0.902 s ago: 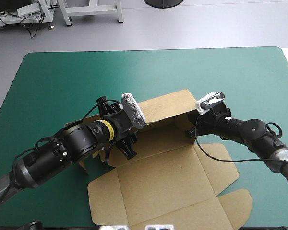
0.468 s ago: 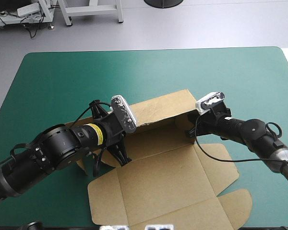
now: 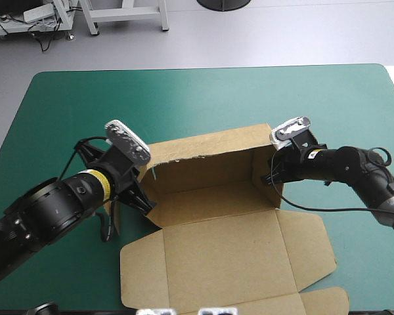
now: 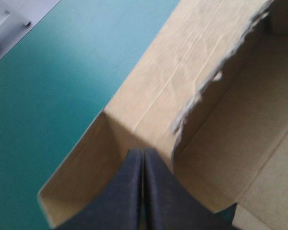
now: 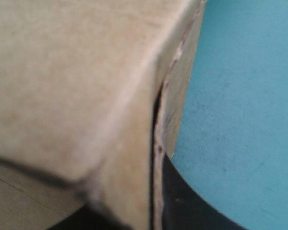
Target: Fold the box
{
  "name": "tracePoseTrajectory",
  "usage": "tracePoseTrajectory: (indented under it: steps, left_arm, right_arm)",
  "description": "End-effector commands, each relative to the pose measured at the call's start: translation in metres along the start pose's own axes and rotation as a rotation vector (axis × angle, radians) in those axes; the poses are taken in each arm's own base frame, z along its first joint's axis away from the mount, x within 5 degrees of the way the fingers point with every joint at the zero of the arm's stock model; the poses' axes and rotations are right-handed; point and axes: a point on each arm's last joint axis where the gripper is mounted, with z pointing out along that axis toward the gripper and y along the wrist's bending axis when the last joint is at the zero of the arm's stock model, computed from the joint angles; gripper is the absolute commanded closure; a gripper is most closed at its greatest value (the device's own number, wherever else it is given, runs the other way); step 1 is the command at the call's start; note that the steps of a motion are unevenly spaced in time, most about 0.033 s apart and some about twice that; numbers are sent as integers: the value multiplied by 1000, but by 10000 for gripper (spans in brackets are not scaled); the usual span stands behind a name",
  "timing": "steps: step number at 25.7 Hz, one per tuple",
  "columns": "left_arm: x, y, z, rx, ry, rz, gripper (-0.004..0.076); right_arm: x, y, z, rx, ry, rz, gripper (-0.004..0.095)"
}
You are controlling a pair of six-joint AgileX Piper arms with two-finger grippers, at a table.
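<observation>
In the high view, a fingertip of the right end effector (image 3: 271, 178) visible against the inside of the box's right wall; lid's near flap cut off at the picture's edge. In the right wrist view, board close up and blurred.

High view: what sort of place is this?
Probably a robotics lab workbench: a table with a teal-green cover, two robot arms with the left hand and right hand at a half-formed brown box, bare grey floor beyond.

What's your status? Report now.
Left gripper shut and empty by the brown board box's left corner, right gripper shut on its right end wall. Back wall raised, lid flat. Nothing in the way.
</observation>
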Motion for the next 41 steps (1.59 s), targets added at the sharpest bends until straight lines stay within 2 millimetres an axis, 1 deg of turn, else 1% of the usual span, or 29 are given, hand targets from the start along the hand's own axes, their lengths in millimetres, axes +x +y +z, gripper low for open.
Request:
tracePoseTrajectory:
  steps: [1, 5, 7, 10, 12, 15, 21, 22, 25, 26, 29, 31, 33, 34, 36, 37, 41]
  left_arm:
    - [3, 22, -26, -131, -53, -126, 726]
    - [14, 37, -41, -234, -34, -187, 726]
    - [19, 41, -46, -259, -18, -203, 726]
    - [27, 44, -51, -283, 42, -224, 726]
    - [29, 43, -53, -267, 43, -239, 726]
    - [30, 43, -54, -256, 41, -263, 726]
    - [30, 44, -55, -268, 28, -310, 726]
    - [30, 44, -55, -268, 28, -310, 727]
    - [30, 44, -55, -268, 27, -316, 727]
    - [30, 44, -55, -268, 27, -322, 727]
    - [30, 44, -55, -268, 26, -324, 727]
    - [30, 44, -55, -268, 26, -324, 727]
    - [30, 44, -55, -268, 26, -324, 727]
    - [30, 44, -55, -267, 24, -324, 727]
    - [30, 44, -55, -267, 24, -324, 727]
    - [30, 44, -55, -266, 25, -325, 727]
    - [30, 44, -55, -264, 25, -325, 727]
  right_arm:
    - [-11, 4, -34, 29, 123, -13, 926]
    - [-15, 2, -54, 68, 249, -66, 926]
    - [-17, 2, -63, 81, 295, -75, 926]
    - [-18, 2, -70, 91, 340, -80, 928]
    - [-19, 0, -69, 104, 349, -81, 928]
    - [-18, -6, -57, 120, 390, -53, 928]
    - [-18, -21, -13, 105, 518, -31, 928]
    - [-19, -22, -9, 100, 522, -27, 928]
    - [-28, -27, 8, 82, 533, -13, 928]
    - [-37, -30, 17, 80, 528, -8, 928]
    - [-53, -39, 33, 83, 515, -11, 928]
    - [-65, -47, 52, 87, 512, -5, 928]
    - [-74, -53, 65, 95, 508, 1, 923]
    - [-76, -55, 68, 102, 504, -3, 917]
    - [-85, -59, 76, 112, 488, -10, 852]
    - [-89, -60, 77, 115, 475, -12, 789]
    - [-106, -60, 66, 147, 403, 48, 530]
